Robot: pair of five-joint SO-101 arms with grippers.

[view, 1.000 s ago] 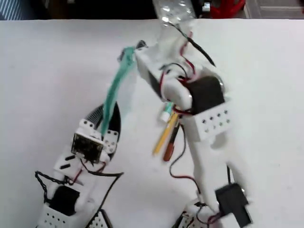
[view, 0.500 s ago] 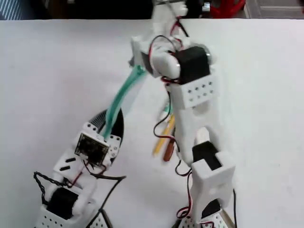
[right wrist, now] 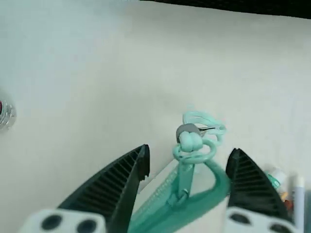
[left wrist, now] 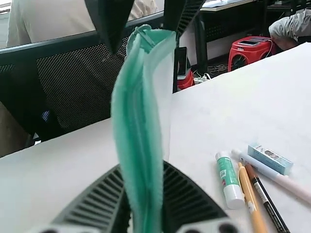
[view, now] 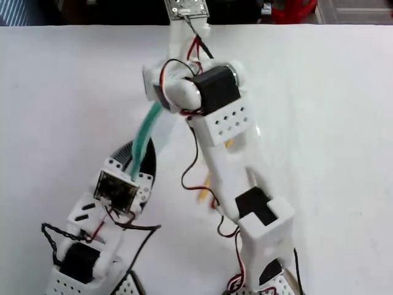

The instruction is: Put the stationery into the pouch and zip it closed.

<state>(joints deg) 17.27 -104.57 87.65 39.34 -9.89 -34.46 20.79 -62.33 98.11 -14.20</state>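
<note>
The teal pouch (left wrist: 141, 121) stands on edge, its near end pinched in my left gripper (left wrist: 142, 171), which is shut on it. In the high view the pouch (view: 146, 129) runs from the left gripper (view: 139, 161) toward the far side. My right gripper (right wrist: 189, 153) is open, its fingers (left wrist: 109, 22) on either side of the zip pull (right wrist: 193, 138) at the pouch's far end, without touching it. A glue stick (left wrist: 228, 174), a yellow pencil (left wrist: 250, 204), a pen (left wrist: 266, 201), a white marker (left wrist: 274, 175) and an eraser (left wrist: 269, 158) lie on the table beside the pouch.
The white table (view: 73, 80) lies bare to the left and right of the arms. In the high view the right arm (view: 227, 141) lies over the stationery, leaving one pencil end (view: 202, 195) visible. A red object (left wrist: 252, 48) and a chair sit beyond the far table edge.
The right arm has swung left and stretched toward the far edge, covering the pens it had left exposed. The left arm and the near end of the pouch have stayed put.
</note>
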